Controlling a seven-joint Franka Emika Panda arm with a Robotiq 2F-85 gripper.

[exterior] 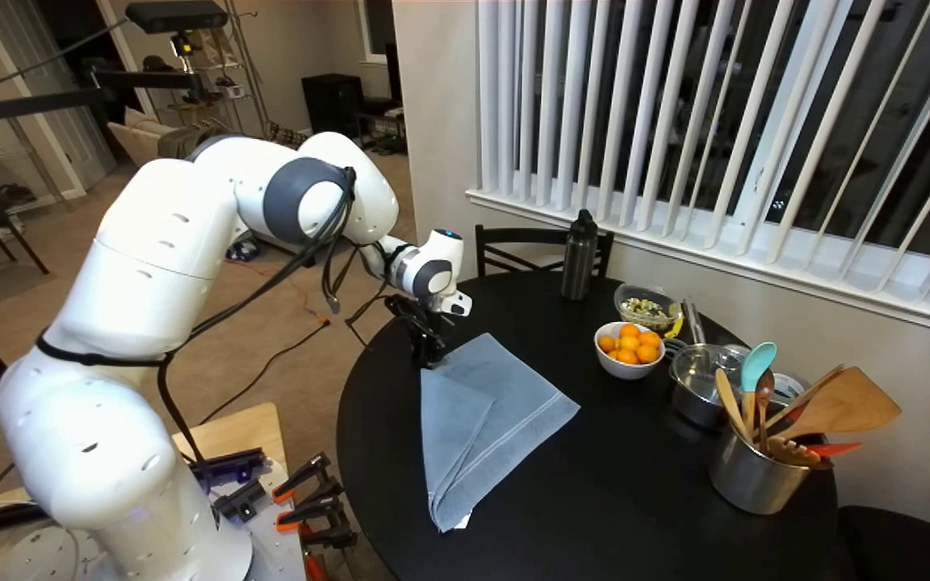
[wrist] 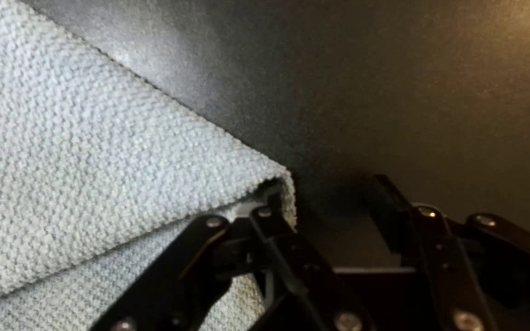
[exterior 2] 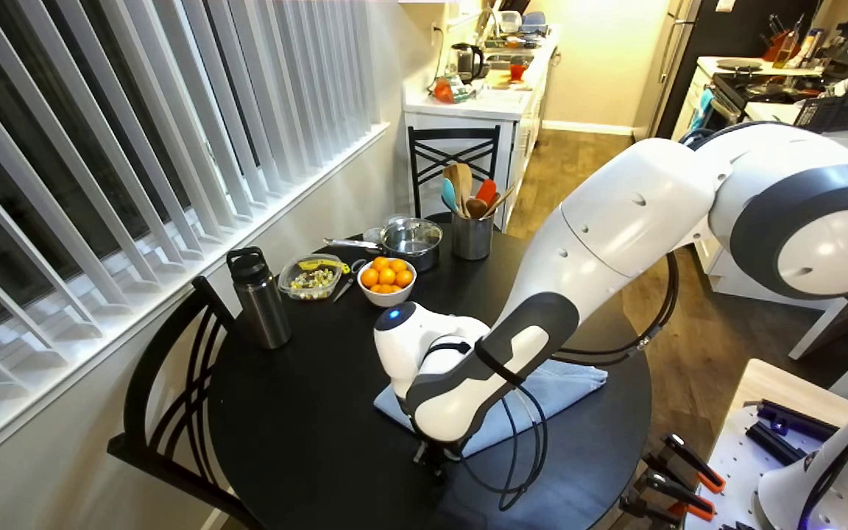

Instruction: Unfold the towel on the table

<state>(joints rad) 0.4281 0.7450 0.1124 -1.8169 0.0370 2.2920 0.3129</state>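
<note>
In the wrist view, the towel point(wrist: 90, 124), a pale grey-blue cloth, fills the left side of the frame, with one layer lying over another. Its upper edge goes down from the upper left to a folded corner near the middle. At this corner the cloth bends around the tip of one finger of the gripper point(wrist: 327, 197). The opposite finger stands more to the right, over the dark worktop point(wrist: 384, 92). Between the two fingers there is a wide gap, so the gripper is in a released state.

In an exterior view, the white robot arm point(exterior: 142, 242) takes the left part of the frame, and black and orange clamps point(exterior: 312, 504) are in the lower left, beside its base. The arm reaches to the centre, where the gripper is low at the upper left edge of the towel. The towel lies on the round worktop at the centre, partly folded, with a flap over its left side. More to the right, a dark bottle point(exterior: 580, 262) stands upright near the far edge. Then comes a white bowl point(exterior: 625, 371) of oranges point(exterior: 630, 343), with a clear container point(exterior: 622, 305) just behind it. Farther right is a pot point(exterior: 695, 403), and at the right, a metal can point(exterior: 756, 484) holds spoons point(exterior: 758, 363) and a wooden spatula point(exterior: 844, 403).
</note>
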